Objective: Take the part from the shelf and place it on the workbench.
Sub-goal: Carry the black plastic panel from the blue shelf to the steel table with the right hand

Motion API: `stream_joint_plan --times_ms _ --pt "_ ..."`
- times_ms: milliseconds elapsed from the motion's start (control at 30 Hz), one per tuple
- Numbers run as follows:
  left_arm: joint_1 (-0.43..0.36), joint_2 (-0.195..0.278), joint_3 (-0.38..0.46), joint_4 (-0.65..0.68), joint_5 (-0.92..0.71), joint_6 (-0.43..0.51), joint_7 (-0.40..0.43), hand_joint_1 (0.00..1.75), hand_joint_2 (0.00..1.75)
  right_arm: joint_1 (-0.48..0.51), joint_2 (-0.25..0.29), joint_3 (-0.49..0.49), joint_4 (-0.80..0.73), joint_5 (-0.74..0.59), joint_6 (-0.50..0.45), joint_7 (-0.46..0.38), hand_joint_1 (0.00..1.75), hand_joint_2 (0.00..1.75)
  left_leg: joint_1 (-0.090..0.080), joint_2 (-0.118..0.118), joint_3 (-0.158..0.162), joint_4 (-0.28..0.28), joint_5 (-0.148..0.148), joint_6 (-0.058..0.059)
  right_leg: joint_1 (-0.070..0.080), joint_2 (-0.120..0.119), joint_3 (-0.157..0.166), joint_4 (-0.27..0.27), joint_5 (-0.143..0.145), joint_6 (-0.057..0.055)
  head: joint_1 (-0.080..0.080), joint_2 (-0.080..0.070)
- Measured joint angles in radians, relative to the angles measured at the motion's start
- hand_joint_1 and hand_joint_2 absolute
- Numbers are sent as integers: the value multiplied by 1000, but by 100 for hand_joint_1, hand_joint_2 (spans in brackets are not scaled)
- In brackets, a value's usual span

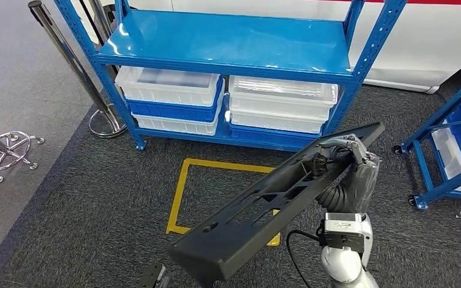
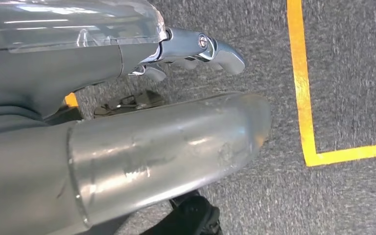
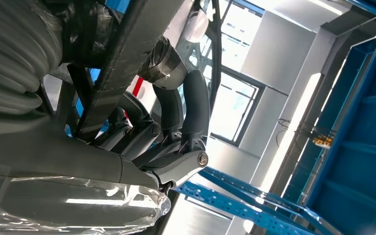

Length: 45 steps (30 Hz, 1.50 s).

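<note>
Yellow floor marking [image 1: 180, 195] on grey carpet [image 1: 96, 198]; chrome stanchion [image 1: 66, 54] nearby.

The head view looks forward and down at the blue shelf [image 1: 228, 66] and yellow floor marking [image 1: 183, 192]. The left wrist view, close, shares that marking [image 2: 301, 88]; the right wrist view tilts upward.

part [image 1: 264, 204]: long black plastic panel with cut-out slots and holes
state: held by the right hand [image 1: 342, 157], lifted off the ground
pose: tilted, its far end raised
place: above the grey carpet, in front of the blue shelf [image 1: 228, 45]
</note>
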Motion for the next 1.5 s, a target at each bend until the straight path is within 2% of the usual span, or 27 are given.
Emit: stream_joint_plan --times_ms 33,67,133,167,200,300,333,400,467,567,600,667,733,800,833,867,933,967,1000,1067,1133,1200,1267,1333,1367,1433,1500 --pt "-2 0 0 0 0 0 0 0 0 -2 0 -7 -2 -3 -1 0 175 175 2 -2 60 -72 20 1 -3 0 -19 7 15 11 0 0" --pt "-4 0 0 0 0 0 0 0 0 -4 0 -10 -4 -4 -1 1 175 175 -1 -5 79 -110 11 7 -3 -1 -22 6 25 18 0 0" --pt "-3 0 1 0 0 0 0 0 0 -7 0 -14 -6 -4 -1 1 175 175 -4 -5 70 -119 24 28 -5 -1 -26 -1 43 31 1 0" --pt "-2 0 1 0 0 0 0 0 0 -7 0 -18 -6 -5 -1 1 175 175 -4 -3 61 -121 36 38 -6 0 -33 3 34 36 1 0" --pt "-2 1 1 0 0 0 0 0 0 -7 0 -21 -6 -5 -1 1 175 175 -3 -1 49 -124 50 49 -6 2 -42 22 4 38 1 0" --pt "-2 1 2 0 0 0 0 0 0 -7 0 -28 -6 -5 -1 1 175 175 -7 4 0 -124 92 67 -5 5 -80 178 -154 37 2 0" --pt "-2 1 2 0 0 0 0 0 0 -7 0 -30 -6 -5 -1 1 175 175 -10 5 -20 -123 106 68 -3 7 -85 239 -179 37 2 0" --pt "-1 1 2 0 0 0 0 0 0 -7 0 -31 -6 -5 -1 1 175 175 -14 7 -59 -118 133 67 -2 8 -62 292 -149 32 1 0" --pt "-1 1 2 0 0 0 0 0 0 -7 0 -32 -6 -5 -1 1 175 175 -17 7 -94 -110 155 64 1 8 18 224 -92 23 1 0" --pt "0 0 3 0 0 0 -1 0 0 -6 0 -32 -11 -1 -3 0 175 175 -19 6 -117 -101 183 52 11 9 163 23 -140 12 1 0" --pt "0 0 3 0 0 0 -1 0 0 -5 0 -32 -14 1 -4 -1 175 175 -19 6 -118 -104 194 46 14 9 183 -15 -157 10 1 0" --pt "3 1 4 0 0 0 -1 0 0 -1 0 -32 -16 8 -6 -2 175 175 -17 5 -123 -111 210 35 13 7 171 -26 -140 3 1 0" --pt "7 2 5 0 0 0 -1 0 0 5 0 -32 -17 13 -8 -3 175 175 -16 3 -142 -75 149 24 7 4 142 -28 -111 -12 1 0" --pt "9 3 5 0 0 0 -1 0 0 10 0 -32 -17 18 -11 -4 175 175 -12 3 -167 37 31 15 8 2 106 -28 -82 -21 0 0" --pt "9 3 5 0 0 0 -1 0 0 14 0 -32 -18 21 -14 -4 175 175 -11 3 -174 105 -7 11 9 2 88 -26 -67 -22 0 0" --pt "9 3 6 0 0 0 -1 0 0 18 0 -33 -18 25 -15 -4 175 175 -11 3 -175 162 -14 10 11 1 69 -24 -54 -22 0 0" --pt "8 4 6 0 -1 0 -1 0 0 27 -1 -33 -18 31 -17 -4 175 175 -12 2 -138 192 35 16 16 0 31 -18 -28 -22 0 0" --pt "8 5 6 0 -1 0 -1 0 0 30 -1 -34 -20 33 -17 -4 175 175 -14 2 -92 153 59 25 19 0 13 -15 -15 -21 0 0" --pt "6 8 7 0 -1 0 -1 0 0 33 -2 -34 -22 34 -17 -3 175 175 -18 2 -29 81 60 37 22 0 -1 -13 -4 -20 0 0" --pt "2 11 7 0 -1 0 -2 0 0 35 -3 -36 -30 35 -17 -3 175 175 -27 1 90 -85 16 54 23 -1 -14 -13 18 -14 0 0" --pt "0 13 9 0 -2 0 -2 0 0 36 -5 -38 -33 42 -12 0 175 175 -34 1 130 -165 -2 62 19 -4 -17 -22 44 -3 0 0" --pt "1 13 12 0 -2 0 -1 0 0 38 -8 -39 -33 55 2 7 175 175 -32 5 117 -179 28 74 14 -2 -26 -23 37 9 0 0" --pt "1 15 15 0 -1 2 0 0 0 39 -12 -38 -29 67 19 14 175 175 -28 10 90 -187 61 87 11 4 -49 38 -51 19 1 0" --pt "0 16 19 0 2 3 0 0 0 39 -14 -37 -22 75 32 19 175 175 -28 11 50 -180 89 91 6 7 -75 162 -149 30 1 0" --pt "0 16 20 0 5 3 0 0 0 38 -15 -34 -16 78 37 21 175 175 -27 11 27 -175 102 89 2 7 -81 221 -164 36 1 0" --pt "-1 15 22 0 10 3 -2 0 0 36 -15 -28 -1 83 45 22 175 175 -22 12 -21 -157 124 81 -5 7 -59 264 -119 46 1 0" --pt "-4 13 24 0 16 3 -5 0 0 33 -15 -20 13 85 51 22 175 175 -14 12 -69 -131 141 69 -14 7 27 184 -82 55 1 0"
